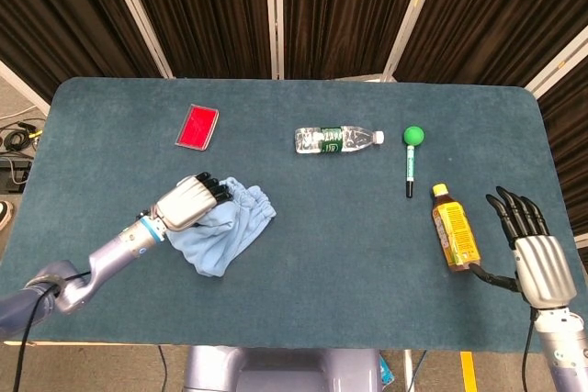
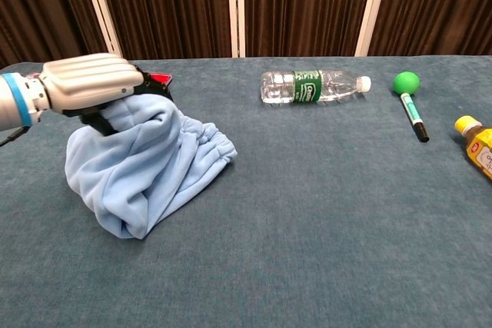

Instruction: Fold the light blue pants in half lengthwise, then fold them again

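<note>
The light blue pants (image 1: pixel 225 227) lie bunched on the left part of the blue table, with the elastic waistband (image 2: pixel 216 144) pointing right. My left hand (image 1: pixel 188 203) grips the leg end and holds it raised over the waist part; in the chest view that left hand (image 2: pixel 92 86) is above the cloth (image 2: pixel 142 170), which hangs from it in a fold. At the table's right front edge my right hand (image 1: pixel 535 254) stands with fingers spread and holds nothing. It does not show in the chest view.
A red flat case (image 1: pixel 197 126) lies behind the pants. A clear water bottle (image 1: pixel 336 140) lies at centre back, with a green-topped pen (image 1: pixel 411 159) to its right. A yellow bottle (image 1: pixel 455 229) lies just left of my right hand.
</note>
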Tool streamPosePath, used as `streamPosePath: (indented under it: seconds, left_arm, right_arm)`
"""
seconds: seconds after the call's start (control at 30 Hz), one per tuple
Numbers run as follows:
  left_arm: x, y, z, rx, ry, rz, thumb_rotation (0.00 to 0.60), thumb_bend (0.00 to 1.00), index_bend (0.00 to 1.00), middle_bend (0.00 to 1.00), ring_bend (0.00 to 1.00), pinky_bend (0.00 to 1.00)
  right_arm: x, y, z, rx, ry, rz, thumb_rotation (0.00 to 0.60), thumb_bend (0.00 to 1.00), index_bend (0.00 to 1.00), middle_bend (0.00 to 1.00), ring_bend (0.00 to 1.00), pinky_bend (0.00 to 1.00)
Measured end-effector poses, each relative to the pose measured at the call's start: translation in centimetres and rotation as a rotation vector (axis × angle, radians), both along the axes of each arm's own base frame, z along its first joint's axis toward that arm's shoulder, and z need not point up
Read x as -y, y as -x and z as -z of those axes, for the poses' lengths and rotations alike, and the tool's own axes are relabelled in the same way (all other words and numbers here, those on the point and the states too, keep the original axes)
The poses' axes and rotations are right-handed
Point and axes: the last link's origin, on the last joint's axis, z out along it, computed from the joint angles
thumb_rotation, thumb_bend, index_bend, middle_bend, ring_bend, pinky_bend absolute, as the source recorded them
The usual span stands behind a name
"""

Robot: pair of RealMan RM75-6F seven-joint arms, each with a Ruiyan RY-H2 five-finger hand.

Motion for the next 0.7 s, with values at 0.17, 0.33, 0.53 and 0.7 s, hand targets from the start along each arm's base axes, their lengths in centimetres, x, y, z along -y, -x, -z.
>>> streamPosePath:
  seconds: [0.17, 0.33, 0.53, 0.7]
  left_arm:
    - [-0.8, -1.4, 0.5, 0.060, -0.023, -0.020, 0.600, 0.27, 0.00, 0.00, 0.00, 0.00]
    - [-0.9, -3.6, 0.1, 0.170, -0.041, 0.000, 0.600, 0.27, 0.00, 0.00, 0.00, 0.00]
    - [-0.7, -5.6, -0.9, 0.267, -0.043, 0.016, 0.600, 0.27, 0.00, 0.00, 0.00, 0.00]
    - [-0.2, -6.7, -2.1, 0.332, -0.035, 0.019, 0.600, 0.27, 0.00, 0.00, 0.00, 0.00]
  right_arm:
    - [0.1, 0.2, 0.0, 0.001, 0.000, 0.008, 0.600, 0.00, 0.00, 0.00, 0.00, 0.00]
    - [0.1, 0.2, -0.1, 0.003, -0.002, 0.007, 0.600, 0.00, 0.00, 0.00, 0.00, 0.00]
    - [0.1, 0.2, -0.2, 0.005, -0.004, 0.006, 0.600, 0.00, 0.00, 0.00, 0.00, 0.00]
    - [0.0, 0.1, -0.2, 0.007, -0.007, 0.004, 0.600, 0.00, 0.00, 0.00, 0.00, 0.00]
